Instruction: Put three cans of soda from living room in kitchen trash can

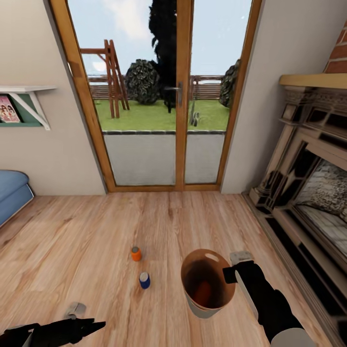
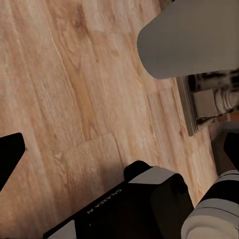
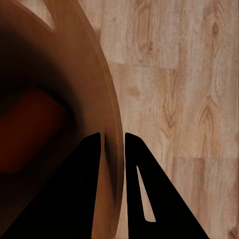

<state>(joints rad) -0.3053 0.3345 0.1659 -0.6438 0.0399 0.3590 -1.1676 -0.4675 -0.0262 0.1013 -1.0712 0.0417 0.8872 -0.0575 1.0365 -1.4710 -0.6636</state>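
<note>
- The right gripper point(image 1: 230, 273) pinches the rim of the tash can point(image 1: 212, 308), one finger inside the wall and one outside; in the right wrist view the two dark fingers point(image 3: 144, 199) straddle the brown rim point(image 3: 112, 149) closely.
- The bin hangs tilted at about 5 o'clock in the head view, its mouth facing the camera, with the oval hand slot point(image 1: 211, 258) at the far edge.
- An orange-red shape point(image 1: 204, 290) lies inside the bin on the dark bottom; it looks like a can, though blurred.
- An orange-red can of soda point(image 1: 136, 254) stands upright on the wood plank floor point(image 1: 96, 231) near the middle of the head view.
- A dark blue can of soda point(image 1: 144, 280) with a pale top stands just beside it, toward 5 o'clock from the orange one, apart from it.
- The left gripper point(image 1: 99, 326) sits low at 7 o'clock over bare floor; I cannot tell whether its fingers are spread.
- The glass doors point(image 1: 164, 96) stand at 12 o'clock, a fireplace point(image 1: 308, 178) at 3 o'clock, and a blue sofa point(image 1: 12, 193) at 9 o'clock.
</note>
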